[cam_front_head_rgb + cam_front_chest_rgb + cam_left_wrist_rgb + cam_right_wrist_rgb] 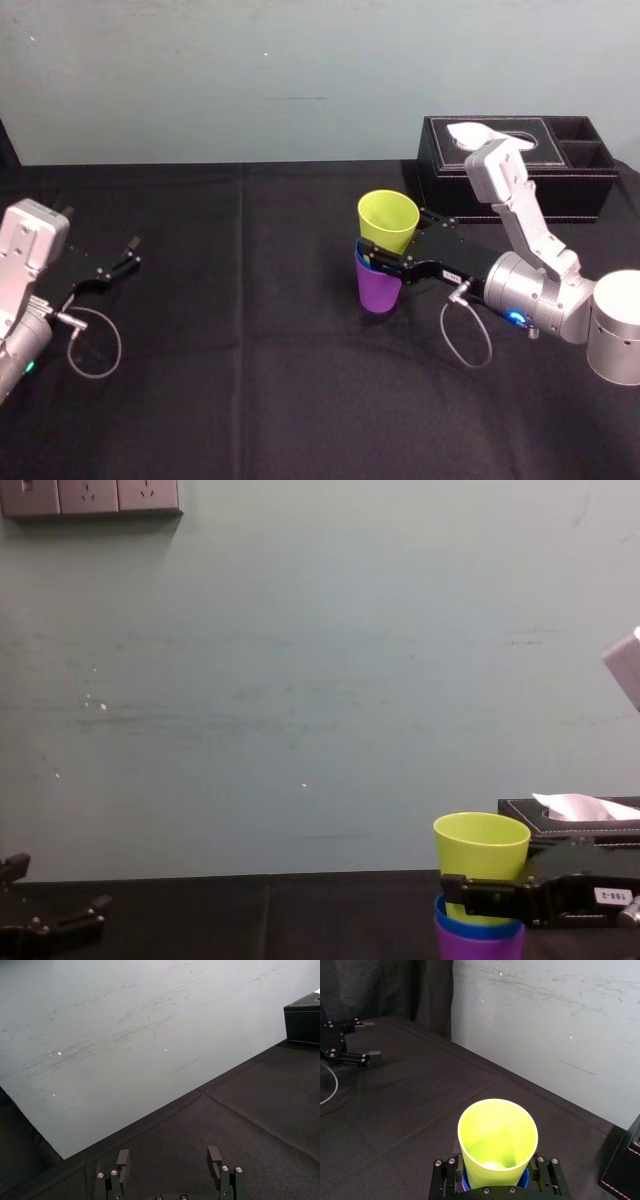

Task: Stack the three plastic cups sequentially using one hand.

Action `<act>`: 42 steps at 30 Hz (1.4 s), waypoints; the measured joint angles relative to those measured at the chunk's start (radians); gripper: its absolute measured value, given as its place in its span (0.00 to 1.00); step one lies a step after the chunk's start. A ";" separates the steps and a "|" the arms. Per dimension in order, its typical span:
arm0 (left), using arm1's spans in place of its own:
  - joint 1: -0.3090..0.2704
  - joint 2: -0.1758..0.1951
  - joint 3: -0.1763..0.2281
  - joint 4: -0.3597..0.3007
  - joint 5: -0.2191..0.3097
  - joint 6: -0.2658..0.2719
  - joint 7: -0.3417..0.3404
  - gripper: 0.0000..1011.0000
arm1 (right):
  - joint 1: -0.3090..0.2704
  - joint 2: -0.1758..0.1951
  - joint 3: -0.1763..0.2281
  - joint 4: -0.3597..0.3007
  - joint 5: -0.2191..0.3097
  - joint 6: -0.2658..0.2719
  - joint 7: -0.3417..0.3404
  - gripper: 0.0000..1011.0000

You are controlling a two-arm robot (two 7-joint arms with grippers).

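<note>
yellow-green cup in right gripper

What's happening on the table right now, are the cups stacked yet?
The right gripper has its fingers closed around the tapered yellow-green plastic cup. That cup is nested in the blue plastic cup, which sits inside the purple plastic cup. All three are stacked, though the top one is not yet released. The left gripper is open and idle at the table's left.

Upright, the yellow-green cup nests in blue cup, within purple cup.
</note>
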 joint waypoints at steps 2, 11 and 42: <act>0.000 0.000 0.000 0.000 0.000 0.000 0.000 1.00 | 0.000 0.000 0.000 0.000 0.000 0.000 0.000 0.72; 0.000 0.000 0.000 0.000 0.000 0.000 0.000 1.00 | 0.000 0.001 0.001 -0.003 0.000 0.001 -0.001 0.89; 0.000 0.000 0.000 0.000 0.000 0.000 0.000 1.00 | -0.074 0.031 0.070 -0.098 0.029 -0.029 -0.040 0.99</act>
